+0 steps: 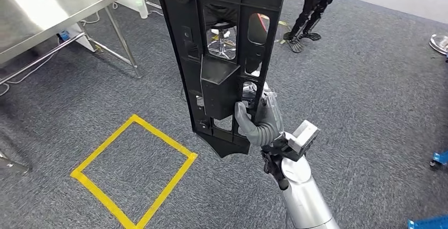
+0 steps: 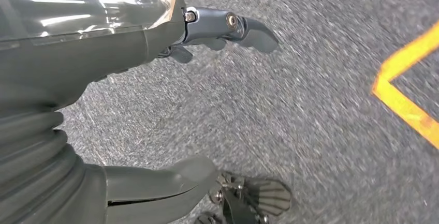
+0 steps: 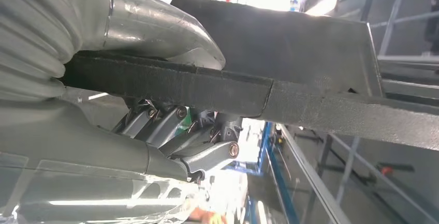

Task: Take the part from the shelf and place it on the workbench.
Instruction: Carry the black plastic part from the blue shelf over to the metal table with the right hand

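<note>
The right hand (image 1: 262, 120) is grasping the long black part (image 1: 222, 54) near its lower end, holding it upright so it rises above the hand. The right wrist view is showing the thumb (image 3: 155, 27) pressing one face and the fingers (image 3: 171, 125) wrapping the other. The left hand (image 2: 155, 105) is hanging over grey carpet (image 2: 290, 105) with fingers apart, holding nothing. A yellow taped square (image 1: 134, 168) is lying left of the right hand, a steel workbench (image 1: 42, 7) farther left.

I can't read any text, label, brand or no. in these views — nothing legible on the black part (image 1: 222, 60), the steel workbench (image 1: 37, 12) at 10 o'clock, or the carpet.
</note>
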Motion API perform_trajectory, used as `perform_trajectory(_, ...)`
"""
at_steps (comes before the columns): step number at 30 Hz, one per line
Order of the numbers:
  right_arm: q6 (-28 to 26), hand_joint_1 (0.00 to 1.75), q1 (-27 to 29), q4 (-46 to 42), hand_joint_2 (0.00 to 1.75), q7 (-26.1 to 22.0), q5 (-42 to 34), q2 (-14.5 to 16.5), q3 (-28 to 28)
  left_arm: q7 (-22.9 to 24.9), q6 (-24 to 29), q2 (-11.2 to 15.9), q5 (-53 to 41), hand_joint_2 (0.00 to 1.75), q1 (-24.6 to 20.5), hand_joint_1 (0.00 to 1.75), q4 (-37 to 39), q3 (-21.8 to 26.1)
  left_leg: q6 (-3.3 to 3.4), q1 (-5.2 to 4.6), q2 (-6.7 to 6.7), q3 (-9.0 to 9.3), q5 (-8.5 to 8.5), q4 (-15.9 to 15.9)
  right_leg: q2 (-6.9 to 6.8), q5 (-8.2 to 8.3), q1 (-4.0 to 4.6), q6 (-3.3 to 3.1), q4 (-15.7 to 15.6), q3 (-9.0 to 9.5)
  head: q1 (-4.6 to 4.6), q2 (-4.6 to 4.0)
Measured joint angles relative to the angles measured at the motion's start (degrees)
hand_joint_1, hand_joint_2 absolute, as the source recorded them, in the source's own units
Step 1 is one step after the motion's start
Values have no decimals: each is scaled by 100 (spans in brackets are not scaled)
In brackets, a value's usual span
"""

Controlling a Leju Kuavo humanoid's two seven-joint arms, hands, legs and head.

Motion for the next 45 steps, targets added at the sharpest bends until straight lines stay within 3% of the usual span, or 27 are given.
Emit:
perform_trajectory(2,3,175,-24,19,175,-6,-17,-2,-1,8,7,-9,-17,175,4,0,0,5,24,46,-129,93,68,-132,199,-103,0,35,197,-61,4,0)
perform_trajectory(4,3,175,-29,38,175,-13,-32,-24,-4,32,15,-23,-49,175,-14,0,-1,5,33,75,-262,142,106,-191,496,-347,-32,41,831,-366,16,0)
perform_trajectory(6,3,175,-8,67,175,-15,-36,-55,-5,62,22,-35,-83,175,-26,0,1,4,32,88,-418,144,106,-185,581,-526,-72,77,1469,-735,25,0)
perform_trajectory(7,3,175,1,82,175,-15,-37,-67,-5,77,27,-43,-93,175,-24,0,1,4,24,97,-501,147,102,-180,589,-494,-94,131,1527,-802,25,0)
perform_trajectory(8,3,175,3,92,175,-15,-38,-77,-5,91,34,-51,-102,175,-21,0,2,4,9,111,-582,152,93,-170,601,-372,-120,204,1358,-757,25,0)
perform_trajectory(10,3,175,-6,103,175,-16,-39,-92,-5,109,59,-62,-108,175,-17,0,2,4,-53,141,-731,148,54,-112,716,-19,-186,346,589,-439,28,0)
perform_trajectory(11,3,175,-15,108,175,-17,-40,-97,-4,113,71,-62,-109,175,-18,0,2,4,-96,146,-794,130,24,-68,778,101,-205,359,272,-290,33,0)
perform_trajectory(13,3,175,-30,124,175,-23,-44,-107,-4,117,92,-58,-112,175,-15,0,2,4,-174,145,-878,81,-10,-14,834,168,-202,273,35,-176,36,0)
perform_trajectory(15,2,175,-41,139,175,-30,-50,-114,-6,125,101,-54,-115,175,2,0,2,5,-223,161,-908,52,-16,-7,760,179,-192,162,28,-167,33,0)
perform_trajectory(17,1,175,-59,147,175,-39,-56,-115,-7,136,107,-54,-116,175,7,0,5,7,-275,168,-703,-28,-128,173,687,177,-204,93,18,-145,12,0)
perform_trajectory(19,1,175,-66,155,175,-52,-60,-119,-10,147,118,-58,-117,175,-15,0,7,7,-331,176,-405,-332,-440,789,593,152,-194,38,15,-118,-17,0)
perform_trajectory(21,1,175,-59,175,175,-59,-61,-124,-14,160,137,-61,-115,175,-25,0,7,7,-359,196,-301,-723,-698,1492,477,125,-170,0,16,-101,-24,0)
perform_trajectory(22,1,175,-58,188,175,-59,-61,-125,-14,167,149,-64,-114,175,-22,0,8,8,-358,199,-290,-816,-689,1625,419,113,-161,-13,16,-93,-24,0)
perform_trajectory(23,1,175,-57,198,175,-60,-62,-125,-14,173,163,-66,-111,175,-18,0,8,10,-346,199,-281,-793,-571,1528,364,100,-156,-20,16,-79,-25,0)
perform_trajectory(24,1,175,-62,205,175,-61,-63,-124,-14,178,177,-66,-109,175,-16,0,8,11,-322,195,-247,-656,-378,1229,312,84,-151,-19,16,-60,-25,0)
perform_trajectory(26,1,175,-82,209,175,-63,-64,-120,-14,182,197,-63,-106,175,-26,0,7,13,-250,148,-33,-262,-41,450,215,45,-125,6,14,-18,-24,0)
perform_trajectory(28,1,175,-107,212,175,-68,-66,-119,-14,183,206,-64,-107,175,-45,0,6,13,-192,88,90,-79,38,79,125,10,-94,55,8,10,-20,0)
perform_trajectory(30,1,175,-121,215,175,-71,-66,-114,-9,184,208,-67,-107,175,-49,0,6,16,-142,69,-30,-62,31,37,27,-18,-78,114,-16,46,-17,0)
perform_trajectory(31,1,175,-125,217,175,-71,-66,-111,-5,185,208,-73,-106,175,-43,0,6,18,-114,77,-94,-22,47,-8,45,-41,-81,141,-2,61,-10,0)
perform_trajectory(33,1,175,-142,218,175,-79,-73,-111,0,187,211,-80,-106,175,-44,0,6,21,-52,116,-216,73,93,-105,270,-187,-80,153,288,-43,6,0)
perform_trajectory(35,1,175,-139,230,175,-89,-80,-126,0,179,208,-81,-106,175,-64,0,6,22,-20,132,-348,90,103,-128,520,-452,-94,120,1006,-419,22,0)
perform_trajectory(37,1,175,-114,256,175,-88,-81,-151,-1,166,198,-83,-106,175,-72,0,6,23,-16,133,-514,90,99,-123,582,-569,-100,143,1548,-773,32,0)
perform_trajectory(38,1,175,-106,267,175,-87,-81,-163,-1,162,194,-85,-106,175,-67,0,6,24,-19,135,-596,94,96,-119,595,-492,-100,187,1516,-807,32,0)
perform_trajectory(39,1,175,-106,273,175,-86,-81,-170,0,161,192,-89,-106,175,-62,0,6,24,-26,137,-676,100,91,-112,614,-333,-106,241,1256,-724,32,0)
perform_trajectory(41,1,175,-118,278,175,-87,-82,-174,1,160,190,-95,-106,175,-57,0,6,24,-66,132,-822,93,64,-72,774,34,-138,323,455,-398,33,0)
perform_trajectory(43,-1,175,-123,285,175,-89,-85,-173,3,151,189,-95,-107,175,-52,0,6,25,-123,121,-929,55,33,-26,901,204,-158,268,17,-202,33,0)
perform_trajectory(45,-3,175,-126,289,175,-91,-89,-171,7,140,189,-92,-108,175,-32,0,6,29,-181,132,-994,22,24,-18,854,217,-147,151,-14,-176,32,0)
